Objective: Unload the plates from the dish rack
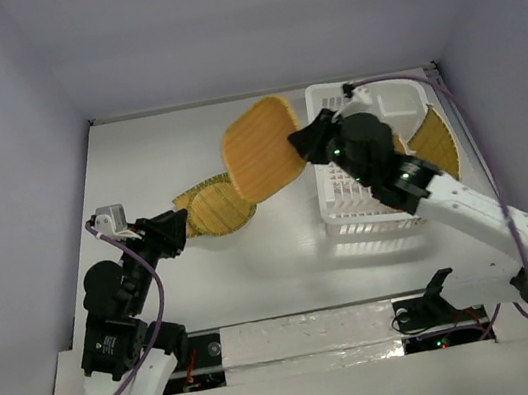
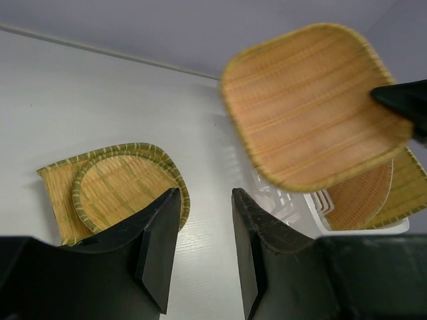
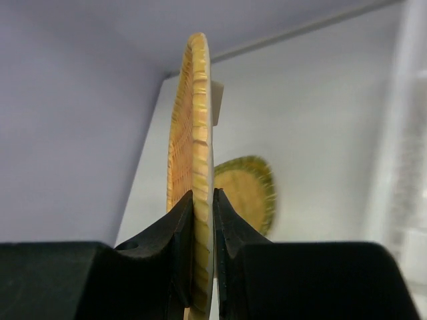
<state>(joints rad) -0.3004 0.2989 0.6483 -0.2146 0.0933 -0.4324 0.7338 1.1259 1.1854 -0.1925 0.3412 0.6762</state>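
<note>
basketwork on the move: the lifted plate (image 1: 258,148) hangs in the air, pinched at one edge by the right tool (image 3: 203,197), whose black fingers (image 3: 175,227) are clenched on either face of the thin rim, so the right wrist view sees it edge-on as a narrow yellow band. it is a flat, squarish piece with rounded corners, woven in fine orange-tan ribs and bound with a yellow-orange border. it looks light and fairly stiff, though a single-edge hold probably lets so thin a sheet swing or flex; the raised rim seems the surest place to grip, since the ribbed weave should give the pads some bite. the white slotted dish rack (image 1: 347,206) sits below and behind that tool, with at least one more plate in the rack (image 1: 437,143) leaning against its far side. the left tool (image 2: 205,193) is released and holds nothing, its jaws standing apart above the pale bench (image 1: 136,158). just beyond its left finger (image 2: 157,233) lie the two stacked plates (image 2: 120,190), the upper one rounder and greener at the edge than the squarish one beneath. the lifted plate is up and to the right of this tool. laying it flat on that stack would likely suit it better than dropping it.
</note>
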